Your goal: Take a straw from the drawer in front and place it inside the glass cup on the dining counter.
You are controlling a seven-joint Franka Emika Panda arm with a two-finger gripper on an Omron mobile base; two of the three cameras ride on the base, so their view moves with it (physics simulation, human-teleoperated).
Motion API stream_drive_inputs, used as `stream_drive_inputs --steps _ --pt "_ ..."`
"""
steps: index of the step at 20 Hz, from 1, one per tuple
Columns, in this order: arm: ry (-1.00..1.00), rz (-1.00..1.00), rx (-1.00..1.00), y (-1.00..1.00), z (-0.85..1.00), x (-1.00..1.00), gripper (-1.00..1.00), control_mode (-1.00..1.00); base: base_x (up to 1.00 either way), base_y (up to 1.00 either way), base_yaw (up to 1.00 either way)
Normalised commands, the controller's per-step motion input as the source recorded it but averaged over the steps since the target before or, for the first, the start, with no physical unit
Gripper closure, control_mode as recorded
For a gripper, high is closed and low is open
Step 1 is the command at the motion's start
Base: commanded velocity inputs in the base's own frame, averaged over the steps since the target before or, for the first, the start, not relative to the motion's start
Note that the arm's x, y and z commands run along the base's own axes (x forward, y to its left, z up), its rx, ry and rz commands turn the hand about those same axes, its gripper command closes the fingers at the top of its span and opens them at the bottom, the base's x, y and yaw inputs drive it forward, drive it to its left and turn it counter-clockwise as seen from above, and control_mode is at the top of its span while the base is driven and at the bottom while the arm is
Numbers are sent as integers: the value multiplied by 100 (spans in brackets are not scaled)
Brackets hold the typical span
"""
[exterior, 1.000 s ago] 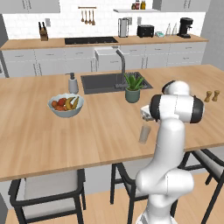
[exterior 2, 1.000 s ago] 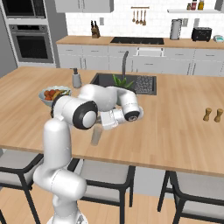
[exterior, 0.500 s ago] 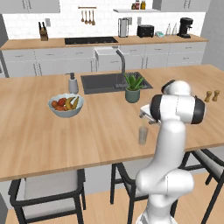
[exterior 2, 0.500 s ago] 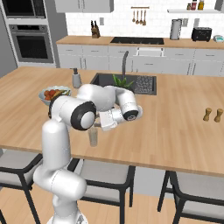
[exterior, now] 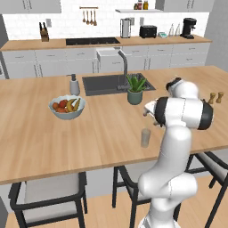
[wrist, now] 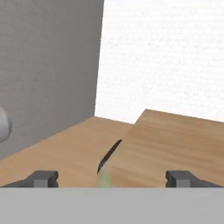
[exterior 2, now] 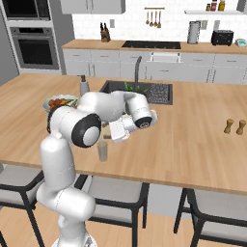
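The glass cup [exterior: 145,138] [exterior 2: 102,151] stands upright near the front edge of the light-wood dining counter [exterior: 89,133] [exterior 2: 193,144]. My gripper [exterior: 147,113] [exterior 2: 107,136] hovers just above the cup, slightly behind it. In the hand view the gripper [wrist: 112,178] is open, its two dark fingertips [wrist: 41,178] far apart with nothing gripped between them. A faint pale-green smear [wrist: 105,179] sits low between them. The straw is too thin to make out in either base view. The drawer is open behind the sink.
On the counter are a fruit bowl [exterior: 67,107] [exterior 2: 60,102], a soap dispenser [exterior: 74,85], a potted plant [exterior: 135,89] beside the dark sink [exterior: 111,83], and two small shakers [exterior: 215,97] [exterior 2: 234,126]. Black-framed stools [exterior: 49,196] [exterior 2: 116,193] stand under the front edge.
The jaws have gone from shut to wide open. The hand has stayed over the cup with only a slight shift, and the cup has gone from tilted to upright.
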Motion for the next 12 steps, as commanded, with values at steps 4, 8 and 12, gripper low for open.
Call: stream_drive_inputs --steps 4,8,12 --pt "-47 0 -22 0 88 -24 -100 -100 0 0 0" --pt "-53 0 -29 2 74 -34 -100 -100 0 0 0" --pt "-61 0 -39 28 31 -68 -100 -100 0 0 0"
